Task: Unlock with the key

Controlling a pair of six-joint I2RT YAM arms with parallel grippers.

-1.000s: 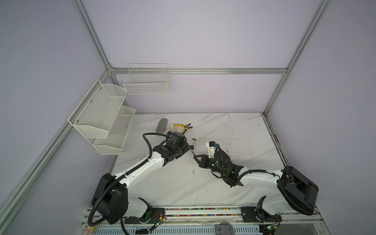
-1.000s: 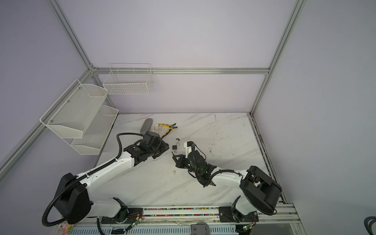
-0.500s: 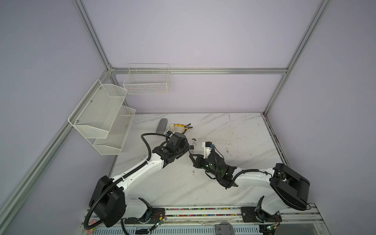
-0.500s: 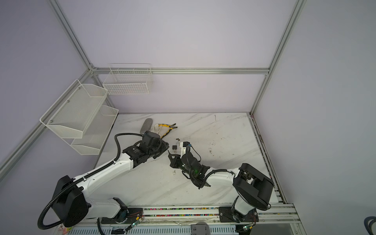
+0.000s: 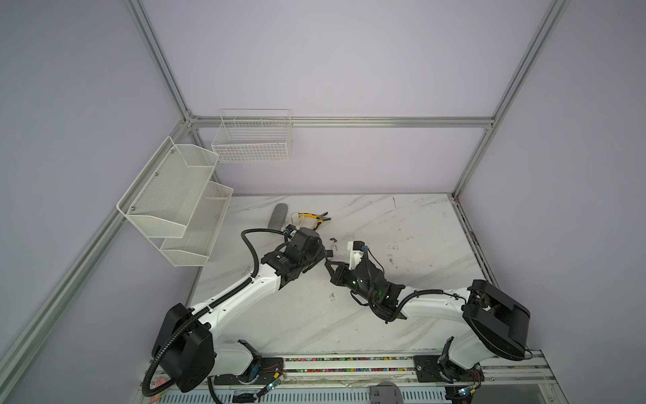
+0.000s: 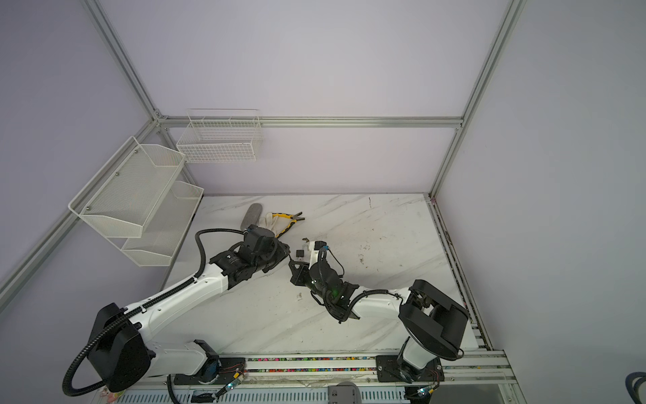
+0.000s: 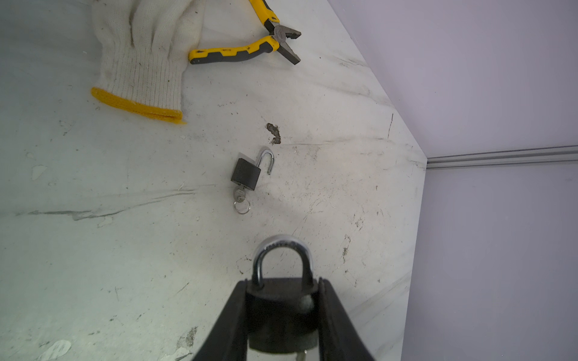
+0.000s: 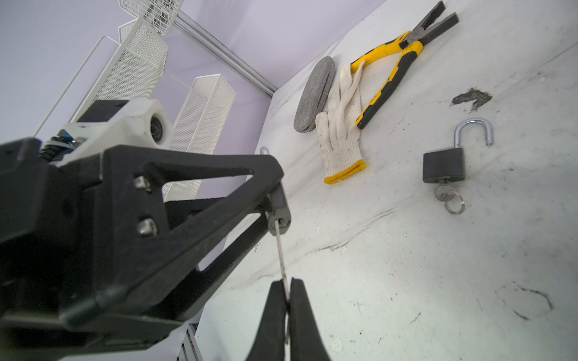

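Note:
My left gripper (image 7: pixel 282 281) is shut on the body of a black padlock (image 7: pixel 280 315) whose silver shackle (image 7: pixel 281 250) is closed. My right gripper (image 8: pixel 287 287) is shut on a thin silver key (image 8: pixel 280 250). In the right wrist view the key's tip touches the keyhole on the underside of the held padlock (image 8: pixel 279 203). How deep it sits cannot be told. In both top views the left gripper (image 5: pixel 323 257) and the right gripper (image 5: pixel 329 264) meet tip to tip just left of the table's middle.
A second black padlock (image 7: pixel 246 172) lies on the table beyond the grippers, shackle open, with a key and ring in it. Further back lie a white glove (image 7: pixel 140 59), yellow pliers (image 7: pixel 247 50) and a grey oval pad (image 8: pixel 314 93). White wire shelves (image 5: pixel 178 199) hang at the left wall.
The right arm has swung left and brought the key up to the padlock in the left gripper. The left gripper has barely shifted. Both grips are unchanged.

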